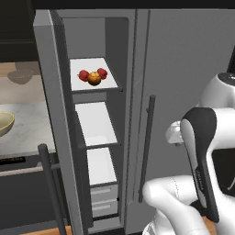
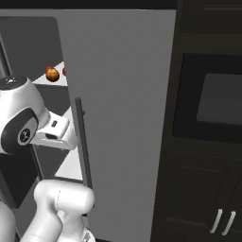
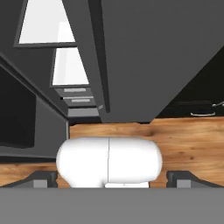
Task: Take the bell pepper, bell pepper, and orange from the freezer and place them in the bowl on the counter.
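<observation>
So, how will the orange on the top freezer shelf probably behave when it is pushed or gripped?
The orange is a smooth ball, so a push would likely roll it. Two bell peppers crowd it, so they may get nudged. It looks firm, probably not fragile.

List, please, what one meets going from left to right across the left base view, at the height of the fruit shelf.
Grey-tan bowl → freezer door → left bell pepper → orange → right bell pepper.
</observation>
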